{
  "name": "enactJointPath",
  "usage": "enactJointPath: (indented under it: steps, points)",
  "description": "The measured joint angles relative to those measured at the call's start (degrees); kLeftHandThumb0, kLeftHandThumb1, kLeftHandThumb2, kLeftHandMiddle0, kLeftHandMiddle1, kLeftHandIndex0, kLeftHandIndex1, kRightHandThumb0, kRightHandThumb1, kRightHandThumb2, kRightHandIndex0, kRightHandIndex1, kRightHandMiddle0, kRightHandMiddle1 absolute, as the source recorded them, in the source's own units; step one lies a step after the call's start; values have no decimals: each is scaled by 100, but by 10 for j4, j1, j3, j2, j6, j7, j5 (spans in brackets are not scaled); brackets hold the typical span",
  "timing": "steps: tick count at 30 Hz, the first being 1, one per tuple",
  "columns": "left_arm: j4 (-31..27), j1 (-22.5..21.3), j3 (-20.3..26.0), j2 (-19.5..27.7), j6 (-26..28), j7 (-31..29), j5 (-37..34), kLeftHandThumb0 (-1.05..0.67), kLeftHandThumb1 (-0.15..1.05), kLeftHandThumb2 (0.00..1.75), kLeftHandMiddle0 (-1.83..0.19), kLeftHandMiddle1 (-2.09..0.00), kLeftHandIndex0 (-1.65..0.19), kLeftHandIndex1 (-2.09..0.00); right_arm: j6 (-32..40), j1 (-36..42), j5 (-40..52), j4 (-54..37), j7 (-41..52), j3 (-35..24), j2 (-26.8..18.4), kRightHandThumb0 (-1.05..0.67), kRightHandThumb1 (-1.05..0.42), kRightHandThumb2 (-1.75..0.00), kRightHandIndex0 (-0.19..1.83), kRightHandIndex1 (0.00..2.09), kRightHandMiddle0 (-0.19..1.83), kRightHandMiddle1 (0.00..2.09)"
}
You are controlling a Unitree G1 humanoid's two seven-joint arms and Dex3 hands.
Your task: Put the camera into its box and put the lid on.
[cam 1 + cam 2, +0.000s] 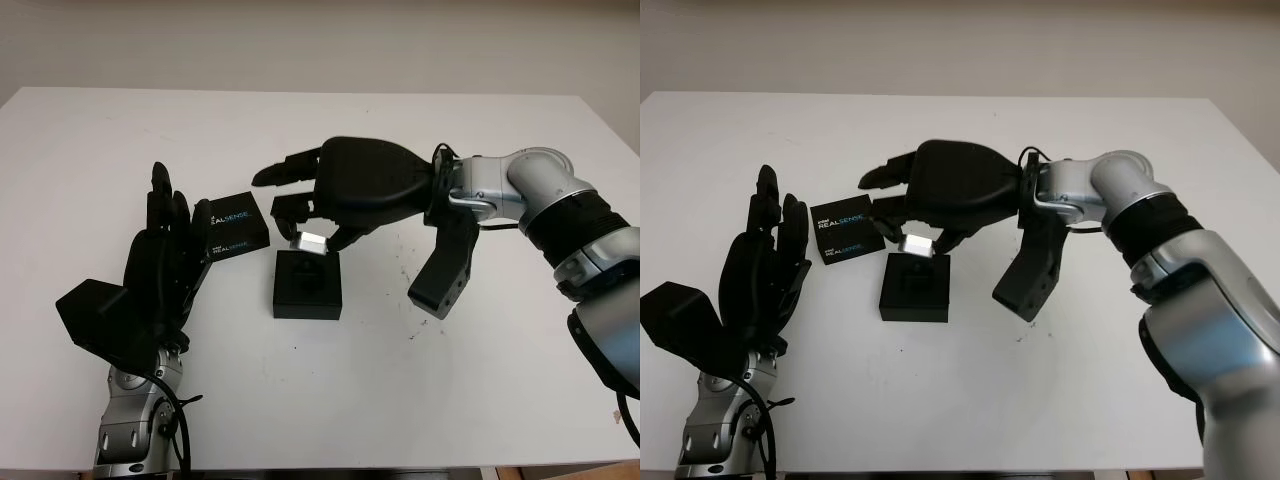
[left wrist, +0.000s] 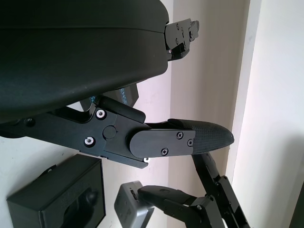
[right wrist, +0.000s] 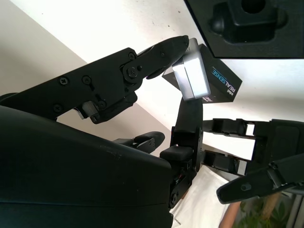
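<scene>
The small silver camera is pinched in my right hand, which hangs just over the far edge of the open black box in the middle of the table. The right wrist view shows the camera clamped between two fingertips, with the box's moulded black insert close beyond it. The black lid, printed REALSENSE, lies flat on the table left of the box. My left hand is open, raised at the front left, its fingertips close to the lid's left edge.
The white table carries nothing else. Its far edge meets a pale wall. My right forearm crosses in from the right, with a black block hanging below the wrist just right of the box.
</scene>
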Motion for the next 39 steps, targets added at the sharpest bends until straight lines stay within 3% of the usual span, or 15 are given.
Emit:
enactJointPath:
  steps: [14,25,39]
  points:
    - [0,0,0,0,0,0,0,-72,105,40,19,0,19,0,2,-4,19,-2,23,-26,-3,-40,-86,-6,47,8,59,134]
    - [0,0,0,0,0,-1,0,-72,105,40,19,0,19,0,3,-3,-25,-6,7,-3,-2,-44,-87,-6,49,7,56,129]
    - [0,0,0,0,1,1,1,-71,105,39,19,0,19,0,-7,4,-20,-29,64,17,11,-46,-88,-6,43,4,53,124]
